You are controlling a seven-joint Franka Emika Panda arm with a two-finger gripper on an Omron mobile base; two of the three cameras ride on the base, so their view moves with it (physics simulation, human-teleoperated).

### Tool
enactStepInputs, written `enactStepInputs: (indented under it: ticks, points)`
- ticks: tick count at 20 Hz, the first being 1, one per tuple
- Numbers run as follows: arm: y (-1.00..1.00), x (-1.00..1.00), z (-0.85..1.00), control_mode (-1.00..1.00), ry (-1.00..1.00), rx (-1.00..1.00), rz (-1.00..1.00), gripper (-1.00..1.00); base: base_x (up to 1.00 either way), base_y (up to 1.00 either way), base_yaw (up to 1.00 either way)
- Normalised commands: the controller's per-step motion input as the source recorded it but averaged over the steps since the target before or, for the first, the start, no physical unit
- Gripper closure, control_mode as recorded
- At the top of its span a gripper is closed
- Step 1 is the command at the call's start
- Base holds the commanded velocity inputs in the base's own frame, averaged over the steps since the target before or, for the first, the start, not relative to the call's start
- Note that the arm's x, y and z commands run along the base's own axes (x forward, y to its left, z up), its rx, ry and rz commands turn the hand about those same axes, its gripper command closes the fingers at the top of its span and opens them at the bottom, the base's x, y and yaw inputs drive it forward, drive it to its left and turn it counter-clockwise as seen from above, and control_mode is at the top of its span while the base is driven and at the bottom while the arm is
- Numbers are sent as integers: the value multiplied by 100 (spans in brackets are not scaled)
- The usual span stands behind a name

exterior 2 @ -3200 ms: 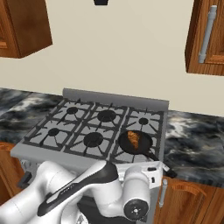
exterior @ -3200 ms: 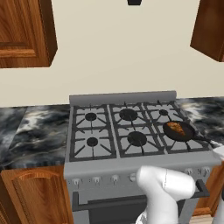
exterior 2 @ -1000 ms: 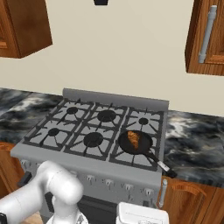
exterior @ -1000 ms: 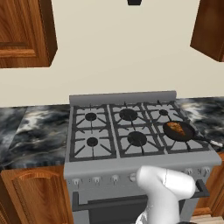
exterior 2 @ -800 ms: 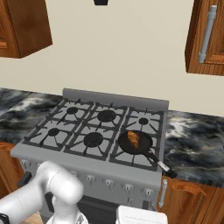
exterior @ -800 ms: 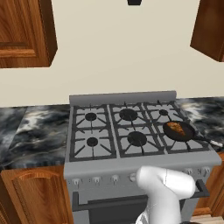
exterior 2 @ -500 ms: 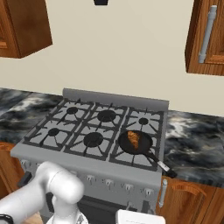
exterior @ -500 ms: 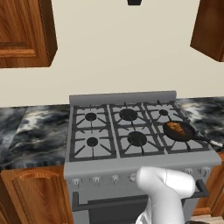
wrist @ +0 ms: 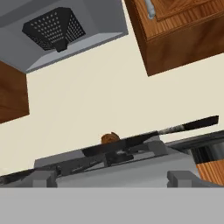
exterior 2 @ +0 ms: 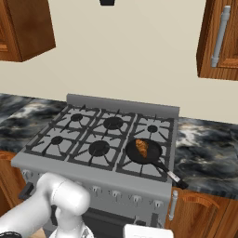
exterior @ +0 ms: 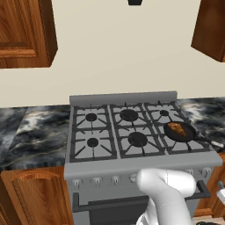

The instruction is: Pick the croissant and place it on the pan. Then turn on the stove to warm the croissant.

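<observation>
1. The croissant [exterior 2: 142, 148] already lies inside the pan [exterior 2: 145, 151], which sits on the front right burner of the stove [exterior 2: 100, 139]; I judge the placing step done and the knob step left.
2. From my hand camera I look up along the stove's front edge: the croissant [wrist: 110, 138] peeks over the pan's [wrist: 127, 145] rim, and the long handle sticks out to one side past the stove's corner.
3. My jaws [wrist: 111, 179] are spread wide and hold nothing, their two grey tips standing low in front of the stove's face.
4. My arm [exterior: 169, 193] is folded low before the oven door, which I take as a stance for reaching the front knobs [exterior: 115, 179] rather than the burners.
5. The handle overhangs toward the dark marble worktop [exterior 2: 207, 153] on the right, so a rising move near that corner could knock it and tip the pan.
6. Open room lies along the knob row and below it; the wooden cabinets [exterior 2: 211, 39] hang well above and do not crowd me.
7. Which knob feeds the pan's burner I cannot tell from here.
</observation>
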Motion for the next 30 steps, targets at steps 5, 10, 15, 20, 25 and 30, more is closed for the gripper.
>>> enactStepInputs:
  ticks: [5, 10, 15, 20, 25, 30]
  points:
    - [1, 30, -30, -100, 0, -8, 0, -100, 0, 0, 0]
    - [0, 28, -32, -100, 0, -10, -4, -100, 0, 0, 0]
    - [0, 32, -32, -100, 0, -7, -6, -100, 0, 0, 0]
    - [0, 31, -24, -100, 0, -3, -5, -100, 0, 0, 0]
    - [-3, 21, -13, -100, 0, 0, -4, -100, 0, 0, 0]
    - [-12, 14, -6, -100, 0, 0, -2, -100, 0, 0, 0]
